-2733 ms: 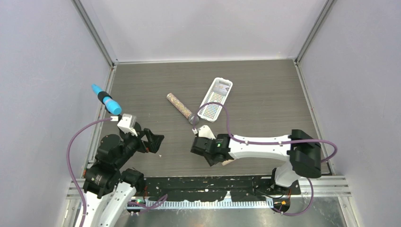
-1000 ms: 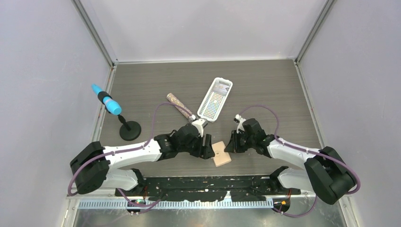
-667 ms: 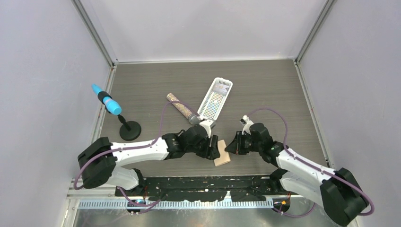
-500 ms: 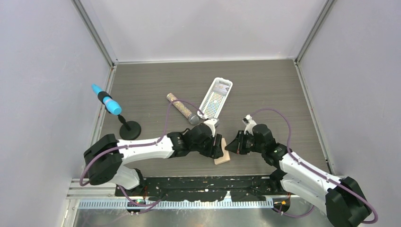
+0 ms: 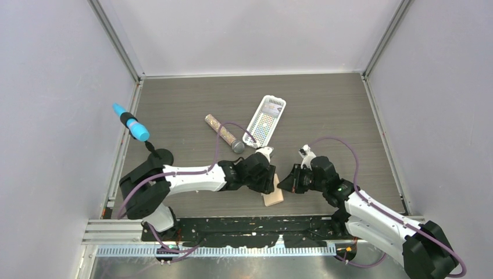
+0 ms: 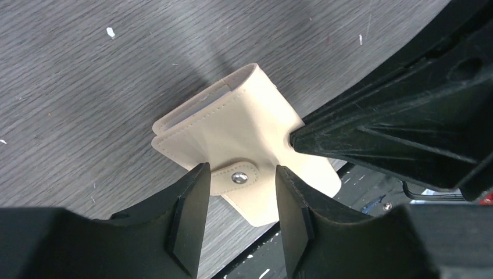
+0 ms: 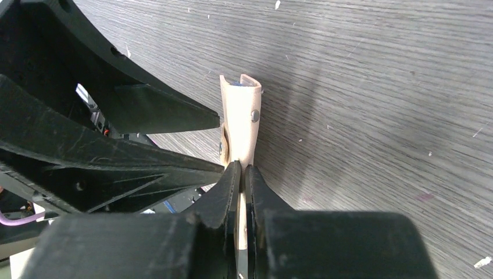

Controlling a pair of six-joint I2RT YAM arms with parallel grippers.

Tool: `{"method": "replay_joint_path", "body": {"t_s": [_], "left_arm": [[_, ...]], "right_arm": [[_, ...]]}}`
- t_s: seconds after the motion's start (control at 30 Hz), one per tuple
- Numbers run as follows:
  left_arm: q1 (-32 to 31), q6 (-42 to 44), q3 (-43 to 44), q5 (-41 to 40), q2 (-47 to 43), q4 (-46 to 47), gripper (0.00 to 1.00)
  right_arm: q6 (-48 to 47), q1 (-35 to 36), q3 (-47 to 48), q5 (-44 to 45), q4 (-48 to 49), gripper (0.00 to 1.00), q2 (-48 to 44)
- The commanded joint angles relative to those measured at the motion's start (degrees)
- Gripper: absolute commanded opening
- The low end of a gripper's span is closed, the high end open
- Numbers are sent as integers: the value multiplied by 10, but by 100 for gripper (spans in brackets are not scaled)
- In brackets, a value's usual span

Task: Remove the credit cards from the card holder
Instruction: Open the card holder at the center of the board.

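The tan card holder [image 5: 273,196] is near the table's front edge, folded shut with its snap tab [image 6: 235,177] fastened. My right gripper [image 7: 239,174] is shut on the holder's right edge and holds it tipped up on its side; the right wrist view shows it edge-on [image 7: 240,122]. My left gripper [image 6: 239,174] is open at the holder's left face [image 6: 232,128], one finger on each side of the tab and a gap to both. In the top view the left gripper [image 5: 270,177] and right gripper [image 5: 286,185] nearly meet over the holder. The credit cards are hidden inside.
A glittery tube [image 5: 222,133] and a white slotted basket [image 5: 265,120] lie behind the grippers. A blue-tipped tool on a black stand [image 5: 132,126] is at the far left. The black rail [image 5: 261,224] of the table's front edge runs just below the holder.
The left arm reached further right and its jaws narrowed around the tab. The right gripper shut on the holder's edge, and the holder went from lying flat to tipped on its side.
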Motion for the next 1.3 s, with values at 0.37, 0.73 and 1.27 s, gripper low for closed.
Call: {"method": "replay_joint_path", "body": {"t_s": [0.37,0.73,1.27], "left_arm": [[-6,-4,31,7,35,0,31],[-10,0,20,10,12,-19,0],[-10,8,-48,61,-61,46,0]], "right_arm": [[15,6,-16,11,36,5,-13],[11,6,-14,34,23,5,-18],[-10,6,-15,77,10,5,24]]}}
